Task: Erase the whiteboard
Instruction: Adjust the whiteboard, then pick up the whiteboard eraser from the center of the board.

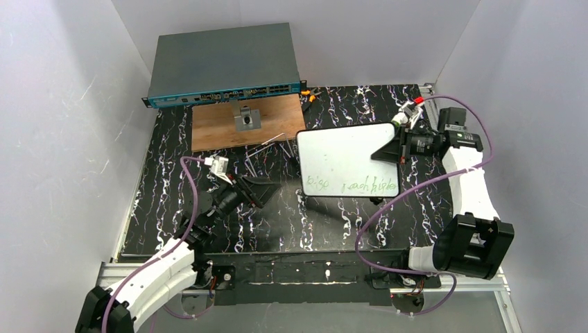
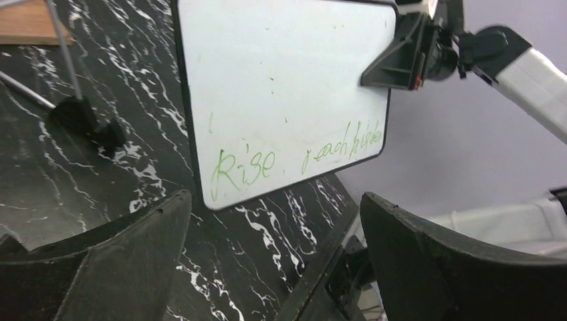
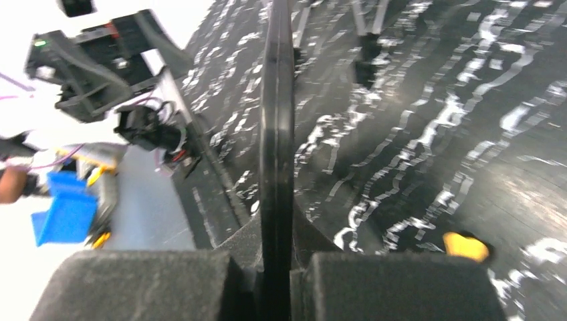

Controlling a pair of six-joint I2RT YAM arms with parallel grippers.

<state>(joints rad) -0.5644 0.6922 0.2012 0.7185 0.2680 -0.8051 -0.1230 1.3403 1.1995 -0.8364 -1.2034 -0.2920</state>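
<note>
The whiteboard [image 1: 343, 156] is a white board with a thin black rim, with green handwriting along its near edge [image 2: 241, 167]. My right gripper [image 1: 390, 154] is shut on its right edge and holds it tilted above the black marbled table. In the right wrist view the whiteboard [image 3: 276, 134] runs edge-on between my right gripper's [image 3: 276, 267] pads. My left gripper [image 1: 263, 189] sits left of the board, high over the table. It is open and nothing lies between its fingers [image 2: 134, 247]. Seen from the left wrist, the right gripper [image 2: 401, 57] clamps the board's far corner.
A grey network switch [image 1: 225, 66] stands at the back, with a brown wooden panel [image 1: 215, 128] carrying a small metal bracket [image 1: 246, 119] in front of it. A thin metal wire stand [image 1: 267, 143] lies beside the board's left edge. Small orange objects [image 1: 310, 95] sit near the back.
</note>
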